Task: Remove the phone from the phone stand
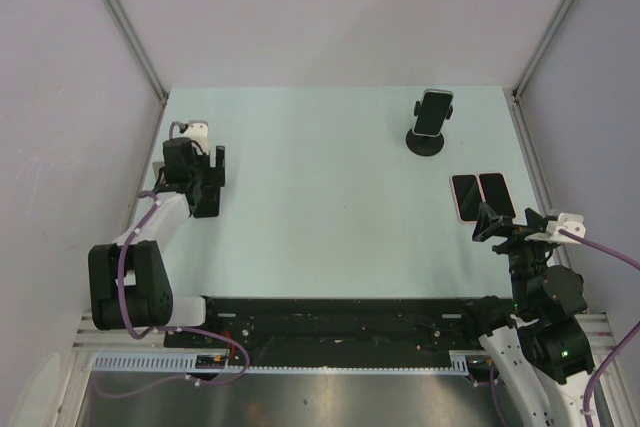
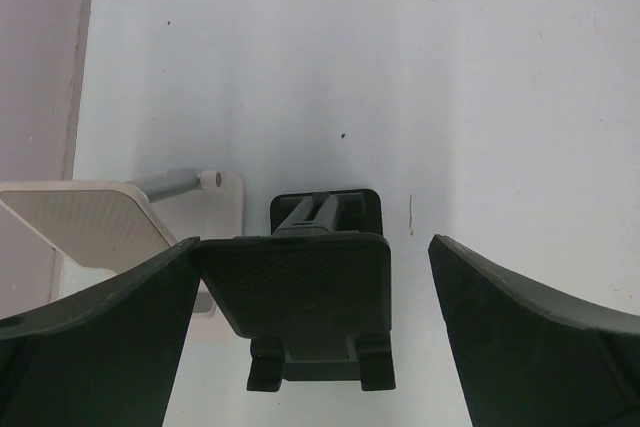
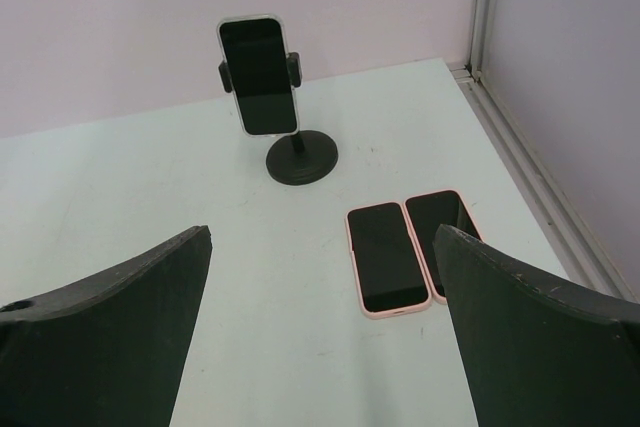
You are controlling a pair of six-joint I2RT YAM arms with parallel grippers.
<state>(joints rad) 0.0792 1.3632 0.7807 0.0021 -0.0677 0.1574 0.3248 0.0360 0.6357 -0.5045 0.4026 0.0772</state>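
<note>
left arm (image 1: 160,217): black joints, white links | right arm (image 1: 545,297): same | cables (image 1: 602,245): purple | fingers (image 2: 90,347): dark, curved

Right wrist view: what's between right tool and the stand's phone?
Two pink-cased phones, flat, side by side, just ahead of the right tool; then bare table. Top view agrees.

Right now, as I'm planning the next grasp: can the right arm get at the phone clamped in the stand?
Probably yes. The right gripper is open, facing the phone upright in its stand; only two flat phones lie low on the table between.
</note>
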